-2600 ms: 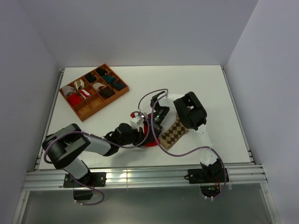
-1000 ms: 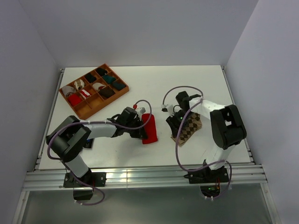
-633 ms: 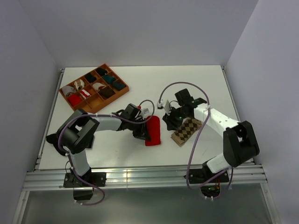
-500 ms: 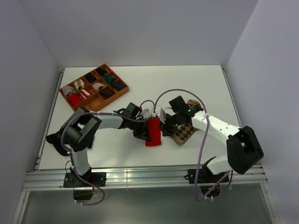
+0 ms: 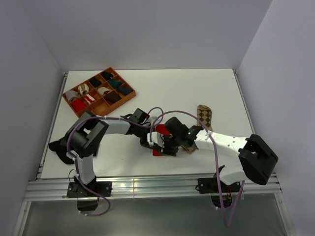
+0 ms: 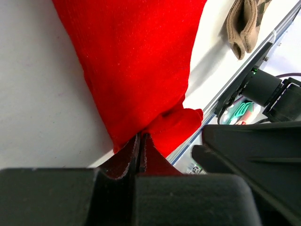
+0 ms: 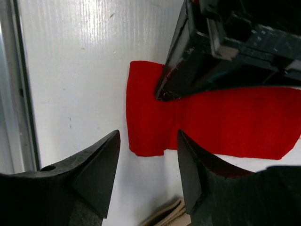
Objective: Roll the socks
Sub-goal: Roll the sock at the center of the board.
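Observation:
The red sock [image 5: 160, 131] lies flat near the table's middle; its white patch does not show. My left gripper [image 5: 151, 142] is shut on the sock's edge, with the jaws pinched on a fold of red cloth [image 6: 141, 141]. My right gripper [image 5: 168, 147] is open just above the same end of the red sock [image 7: 211, 122], its fingertips [image 7: 113, 141] spread over the sock's corner next to the left gripper [image 7: 162, 95]. The argyle sock [image 5: 204, 114] lies to the right, partly under my right arm. Its tan edge shows in both wrist views [image 6: 244, 23] [image 7: 164, 214].
A brown wooden tray [image 5: 91, 121] with several sock rolls stands at the back left. The table's metal front rail [image 5: 147, 184] runs on the near side of the grippers. My two arms crowd together over the red sock.
My right gripper has left the argyle sock and swung left to the red sock's near end. The argyle sock now lies turned, one end pointing away. My left gripper stays on the red sock.

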